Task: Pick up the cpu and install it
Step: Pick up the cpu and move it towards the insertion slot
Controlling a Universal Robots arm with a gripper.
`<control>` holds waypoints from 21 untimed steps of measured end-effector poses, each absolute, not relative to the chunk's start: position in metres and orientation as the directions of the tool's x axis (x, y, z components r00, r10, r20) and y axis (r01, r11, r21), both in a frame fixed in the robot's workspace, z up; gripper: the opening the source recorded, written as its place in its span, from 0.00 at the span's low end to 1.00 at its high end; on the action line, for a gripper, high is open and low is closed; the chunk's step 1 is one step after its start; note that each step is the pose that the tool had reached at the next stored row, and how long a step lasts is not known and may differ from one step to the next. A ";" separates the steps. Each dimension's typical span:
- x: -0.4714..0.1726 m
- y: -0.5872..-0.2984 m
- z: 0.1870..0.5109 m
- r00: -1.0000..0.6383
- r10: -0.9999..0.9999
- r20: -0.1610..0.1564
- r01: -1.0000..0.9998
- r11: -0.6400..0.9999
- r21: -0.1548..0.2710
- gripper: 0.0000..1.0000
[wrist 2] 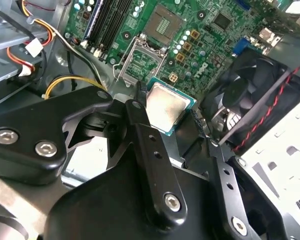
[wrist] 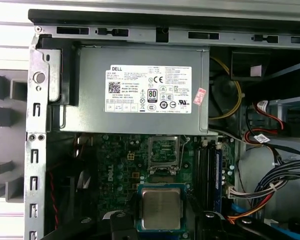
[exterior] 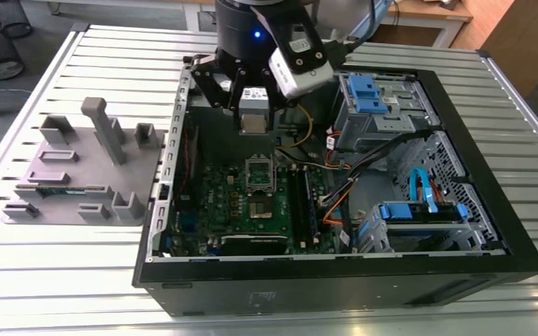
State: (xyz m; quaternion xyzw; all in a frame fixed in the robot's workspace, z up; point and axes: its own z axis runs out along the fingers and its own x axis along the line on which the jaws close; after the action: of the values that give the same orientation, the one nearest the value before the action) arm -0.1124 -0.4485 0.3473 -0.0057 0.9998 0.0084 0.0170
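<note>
The dark, round-bodied robot arm (exterior: 250, 28) enters at the top edge of the exterior view, its wrist (exterior: 241, 52) pointing straight down. A pale grey box-shaped camera (exterior: 299, 66) is mounted on the side of the wrist towards the exterior view's right. Below hangs the black metal two-finger gripper (exterior: 253, 126). In the second wrist view its two long, bolted black fingers (wrist 2: 150, 150) are drawn in and clamp opposite edges of the small flat square silvery cpu (wrist 2: 165, 107), held level between their tips.
</note>
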 end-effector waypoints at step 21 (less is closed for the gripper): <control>-0.095 -0.455 0.327 -0.999 -0.011 -0.033 -0.012 1.000 0.017 0.47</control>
State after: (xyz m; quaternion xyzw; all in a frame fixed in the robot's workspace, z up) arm -0.0950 -0.4552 0.3275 -0.0057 0.9998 0.0084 0.0165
